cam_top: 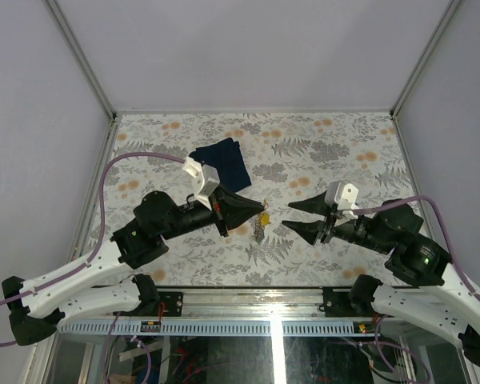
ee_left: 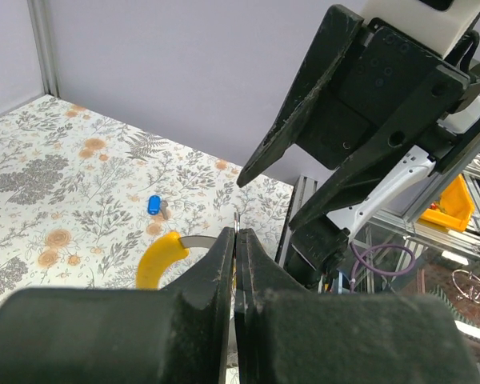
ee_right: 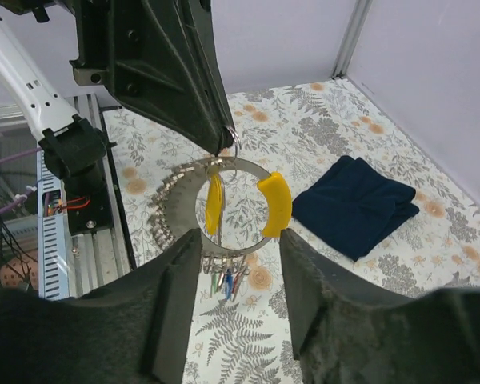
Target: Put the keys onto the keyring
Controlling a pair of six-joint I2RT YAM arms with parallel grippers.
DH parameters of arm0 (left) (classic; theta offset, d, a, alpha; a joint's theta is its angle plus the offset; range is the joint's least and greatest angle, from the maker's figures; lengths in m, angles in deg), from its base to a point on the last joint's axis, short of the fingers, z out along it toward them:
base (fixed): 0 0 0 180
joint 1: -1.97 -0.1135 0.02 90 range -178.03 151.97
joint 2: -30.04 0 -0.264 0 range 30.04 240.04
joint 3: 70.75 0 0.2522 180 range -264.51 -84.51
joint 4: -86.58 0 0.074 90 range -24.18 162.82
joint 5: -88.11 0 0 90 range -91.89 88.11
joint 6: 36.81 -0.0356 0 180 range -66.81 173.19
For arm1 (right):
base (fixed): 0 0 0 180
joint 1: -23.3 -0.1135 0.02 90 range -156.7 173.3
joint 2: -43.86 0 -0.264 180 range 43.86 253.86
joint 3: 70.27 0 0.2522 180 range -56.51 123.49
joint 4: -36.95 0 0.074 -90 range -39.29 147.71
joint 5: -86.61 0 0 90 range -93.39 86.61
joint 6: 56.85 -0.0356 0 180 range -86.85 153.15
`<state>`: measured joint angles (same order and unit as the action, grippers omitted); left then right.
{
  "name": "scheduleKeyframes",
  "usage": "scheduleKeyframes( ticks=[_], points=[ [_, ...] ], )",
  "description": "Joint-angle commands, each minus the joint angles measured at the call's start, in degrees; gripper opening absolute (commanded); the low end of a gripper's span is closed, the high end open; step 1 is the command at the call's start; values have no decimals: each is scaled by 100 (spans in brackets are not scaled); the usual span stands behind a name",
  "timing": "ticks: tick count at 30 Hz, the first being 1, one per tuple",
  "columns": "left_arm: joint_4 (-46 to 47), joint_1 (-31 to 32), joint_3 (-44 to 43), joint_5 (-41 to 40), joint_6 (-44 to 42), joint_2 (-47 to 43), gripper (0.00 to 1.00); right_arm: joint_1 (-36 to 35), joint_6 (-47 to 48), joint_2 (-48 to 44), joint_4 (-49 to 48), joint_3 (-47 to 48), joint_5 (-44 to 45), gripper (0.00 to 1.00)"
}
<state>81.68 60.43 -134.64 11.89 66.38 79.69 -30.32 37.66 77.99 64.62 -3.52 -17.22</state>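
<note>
My left gripper is shut on the keyring, a flat silvery ring with a yellow sleeve, and holds it hanging above the table. A sliver of metal pokes up between the shut jaws, with the yellow sleeve to their left. A yellow tag hangs inside the ring. Keys with green, blue and red tags dangle from its bottom. My right gripper stands open, its fingertips just short of the ring. One blue key lies loose on the table.
A dark navy folded cloth lies on the floral table behind the left gripper, also seen as cloth to the right of the ring. Grey walls enclose the table on three sides. The metal frame rail runs along the near edge.
</note>
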Motion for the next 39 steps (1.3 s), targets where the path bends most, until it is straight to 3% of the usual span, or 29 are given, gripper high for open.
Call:
scheduleKeyframes(
  ticks=[1, 9, 15, 26, 34, 39],
  points=[
    [301, 21, -200, -187, -27, -8, 0, -26, 295, 244, -219, 303, -305, 53],
    [538, 23, -295, 702, -272, -18, 0, -30, 1090, 21, -557, -87, 91, 58],
    [453, 22, -425, 1368, -374, -72, 0, -26, 1697, 122, -227, -87, 359, 62],
    [391, 19, -618, 1977, -387, -74, 0, -27, 1014, 52, -1290, -685, -581, 64],
    [518, 25, -689, 2136, -336, 34, 0, -28, 580, 492, -2197, -854, -1059, 71],
    [538, 25, -737, 2218, -343, 105, 0, -27, 443, 659, -2590, -896, -1135, 68]
  ],
)
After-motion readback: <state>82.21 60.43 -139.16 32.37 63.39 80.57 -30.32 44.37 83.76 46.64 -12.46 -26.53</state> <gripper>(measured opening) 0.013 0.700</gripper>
